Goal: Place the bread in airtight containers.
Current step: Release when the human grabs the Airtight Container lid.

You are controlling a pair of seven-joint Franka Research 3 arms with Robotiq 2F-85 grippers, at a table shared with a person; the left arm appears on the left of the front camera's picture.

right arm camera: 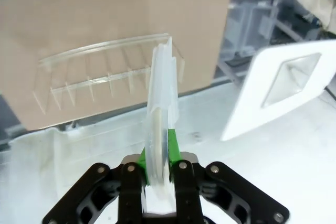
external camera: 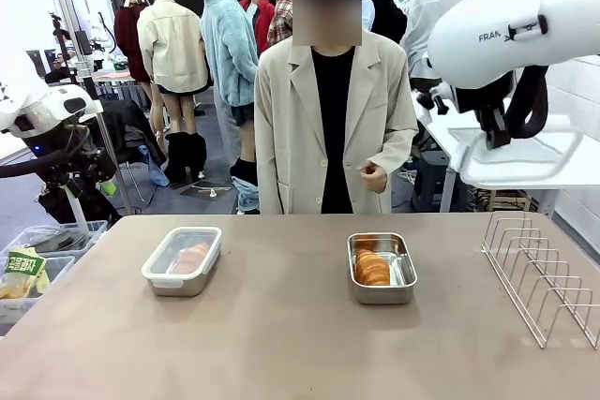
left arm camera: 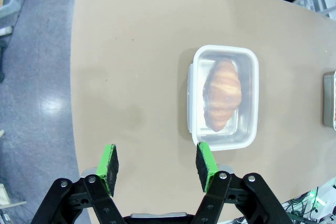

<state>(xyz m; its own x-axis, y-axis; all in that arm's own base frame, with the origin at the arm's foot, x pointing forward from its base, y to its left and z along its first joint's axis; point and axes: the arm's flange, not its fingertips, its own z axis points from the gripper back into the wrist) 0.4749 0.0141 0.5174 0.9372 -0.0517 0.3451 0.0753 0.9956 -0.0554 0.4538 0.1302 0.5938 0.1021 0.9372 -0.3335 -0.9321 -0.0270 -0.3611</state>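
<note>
Two steel airtight containers stand on the tan table. The left container (external camera: 181, 260) (left arm camera: 224, 97) has its clear white-rimmed lid on, with one piece of bread (left arm camera: 222, 94) (external camera: 192, 256) under it. The right container (external camera: 382, 269) is uncovered and holds bread (external camera: 372, 267). My left gripper (left arm camera: 157, 163) hangs open high above the table's edge, beside the lidded container, with nothing between its green pads. My right gripper (external camera: 493, 138) (right arm camera: 159, 150) is raised at the upper right, shut on the rim of a second clear lid (external camera: 487, 175) (right arm camera: 160, 103), which is seen edge-on in the right wrist view.
A person (external camera: 333, 110) stands at the far side, hands held near the waist. A wire rack (external camera: 544, 278) (right arm camera: 105, 72) sits on the table's right edge. Plastic bins (external camera: 37, 259) are on the floor to the left.
</note>
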